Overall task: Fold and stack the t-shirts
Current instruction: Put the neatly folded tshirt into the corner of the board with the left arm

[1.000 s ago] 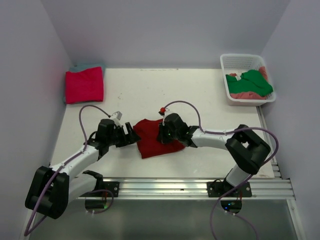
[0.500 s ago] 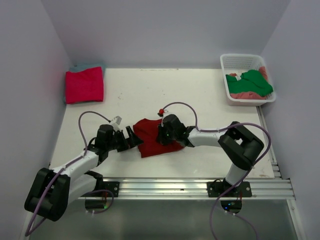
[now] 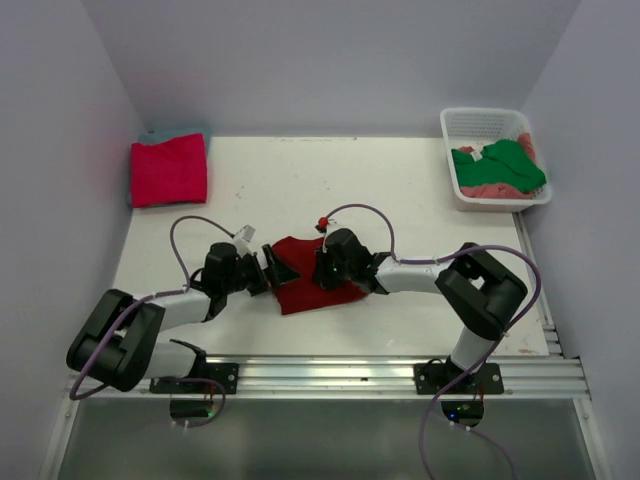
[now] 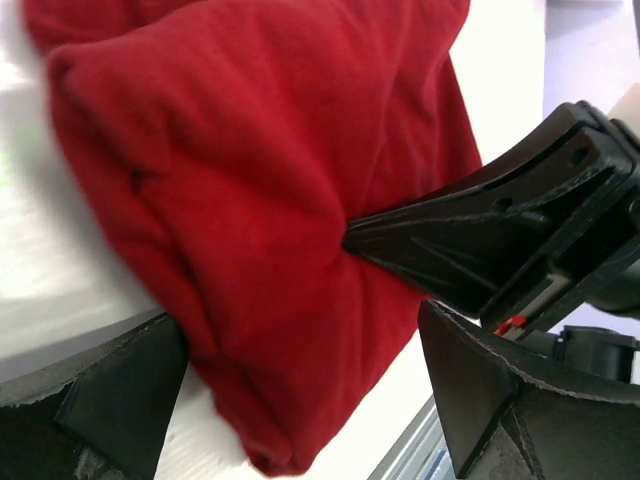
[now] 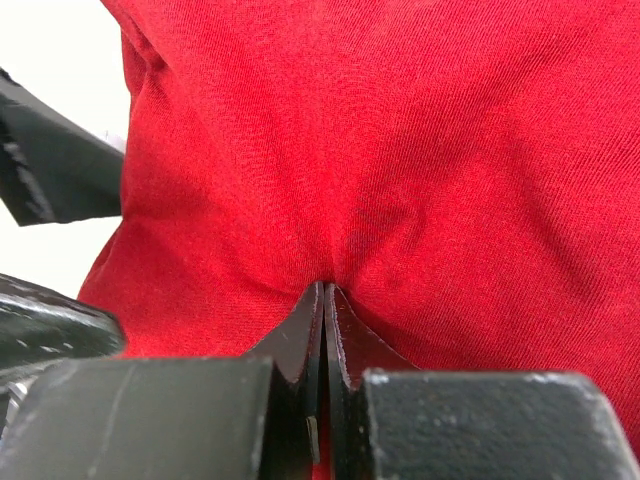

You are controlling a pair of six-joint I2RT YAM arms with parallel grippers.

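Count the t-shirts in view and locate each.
5: dark red shirt, centre; magenta-pink shirt atop teal shirt, far left; green shirt over salmon-pink shirt in the basket. Others may be hidden.

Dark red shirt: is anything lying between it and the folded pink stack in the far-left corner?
Nothing loose shows on the table between the dark red shirt and the magenta-pink stack. Only the open left gripper, at the shirt's left edge, sits on that side.

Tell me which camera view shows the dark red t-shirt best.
The top external view: it alone shows nearly the whole dark red t-shirt and its outline. The left wrist view shows one bunched part close up; the right wrist view shows only pinched cloth.
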